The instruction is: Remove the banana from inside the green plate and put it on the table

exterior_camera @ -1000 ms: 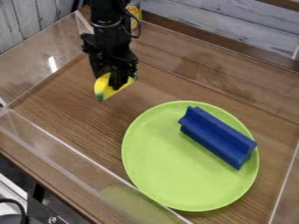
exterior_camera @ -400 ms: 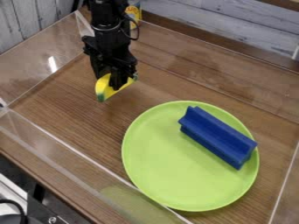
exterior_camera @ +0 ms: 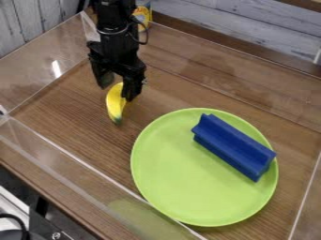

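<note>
Observed from left to right. A clear acrylic wall (exterior_camera: 38, 141) borders the brown wood-grain desk (exterior_camera: 75, 117) on the near left side. In the upper left area the black robot arm (exterior_camera: 111, 19) descends vertically, ending in the hand (exterior_camera: 114, 86), which points straight down. Its two fingers (exterior_camera: 130, 82) stand spread apart, and nothing is clamped between them. The banana (exterior_camera: 115, 101), yellow with a greenish lower tip, sits directly below the parted fingers, its upper end between the fingertips and its lower end on or very near the desk surface; contact with the wood cannot be confirmed. It lies outside the green plate (exterior_camera: 170, 169), just beyond the plate's upper left rim, with bare wood between them. The plate occupies the lower right of the desk. A blue rectangular block (exterior_camera: 234, 145) rests on the plate's right half, angled diagonally.
</note>
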`<state>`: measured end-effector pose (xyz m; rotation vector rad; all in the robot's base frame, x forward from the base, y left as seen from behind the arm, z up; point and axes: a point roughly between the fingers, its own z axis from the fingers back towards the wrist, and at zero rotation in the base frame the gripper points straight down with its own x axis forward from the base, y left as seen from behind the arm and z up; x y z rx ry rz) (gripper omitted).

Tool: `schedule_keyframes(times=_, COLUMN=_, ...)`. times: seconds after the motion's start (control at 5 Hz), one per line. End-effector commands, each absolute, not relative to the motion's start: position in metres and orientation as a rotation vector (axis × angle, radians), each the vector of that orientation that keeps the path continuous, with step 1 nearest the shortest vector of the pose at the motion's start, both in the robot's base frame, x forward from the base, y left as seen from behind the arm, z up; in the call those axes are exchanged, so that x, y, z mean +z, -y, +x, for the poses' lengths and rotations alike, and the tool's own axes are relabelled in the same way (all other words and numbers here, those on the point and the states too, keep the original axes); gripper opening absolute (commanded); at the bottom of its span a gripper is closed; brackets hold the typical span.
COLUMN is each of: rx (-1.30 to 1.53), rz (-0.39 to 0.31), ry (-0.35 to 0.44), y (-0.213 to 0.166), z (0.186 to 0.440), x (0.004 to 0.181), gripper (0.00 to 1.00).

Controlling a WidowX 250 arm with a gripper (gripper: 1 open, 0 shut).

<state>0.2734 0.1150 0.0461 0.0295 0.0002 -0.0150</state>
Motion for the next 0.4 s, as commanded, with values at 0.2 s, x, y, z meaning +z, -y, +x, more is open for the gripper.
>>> schedule_keyframes(times=0.2, rx=0.014, rz=0.031, ry=0.054, y=-0.1225, z=0.2746, x=0.0742, gripper=1.0)
